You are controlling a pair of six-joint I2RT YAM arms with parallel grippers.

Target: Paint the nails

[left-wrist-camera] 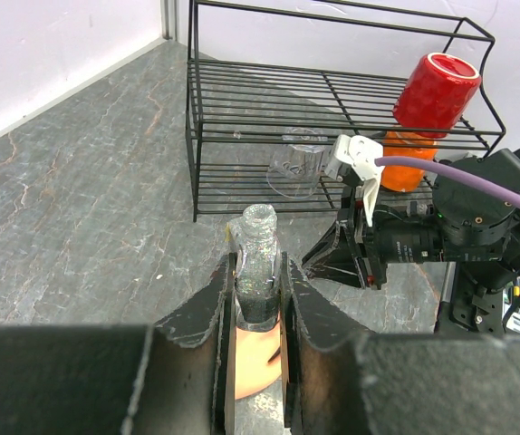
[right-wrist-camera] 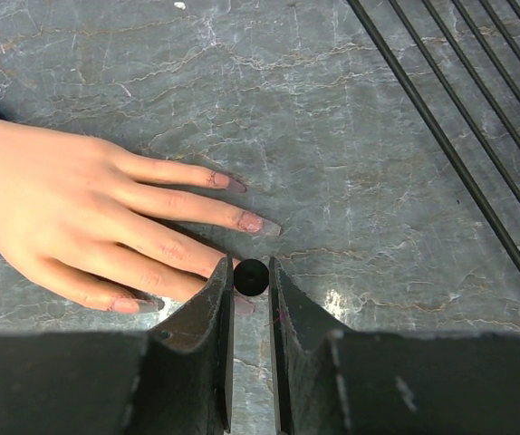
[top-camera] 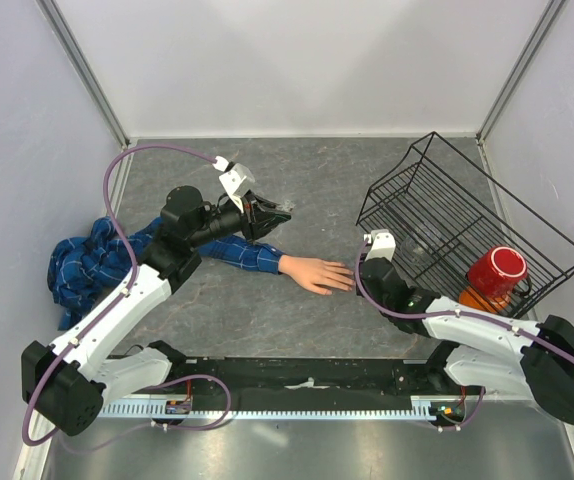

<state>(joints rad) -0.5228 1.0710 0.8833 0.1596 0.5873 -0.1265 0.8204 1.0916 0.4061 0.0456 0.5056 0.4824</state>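
The pale mannequin hand (top-camera: 317, 273) lies palm down on the grey table, at the end of a blue plaid sleeve (top-camera: 217, 250). Its nails (right-wrist-camera: 262, 225) look long and pinkish. My right gripper (right-wrist-camera: 249, 267) is shut on a small round black cap (right-wrist-camera: 251, 277), seen end-on. It hovers right over a fingertip, beside the hand (right-wrist-camera: 61, 208). The brush below the cap is hidden. My left gripper (left-wrist-camera: 258, 263) is shut on a small glittery bottle (left-wrist-camera: 258, 231) with an open neck. It holds the bottle upright above the sleeve (top-camera: 275, 215).
A black wire rack (top-camera: 467, 215) stands at the back right, holding a red mug (top-camera: 497, 272), an orange object (top-camera: 477, 298) and a clear glass cup (left-wrist-camera: 298, 163). White walls close the table on three sides. The bunched sleeve lies at the left edge.
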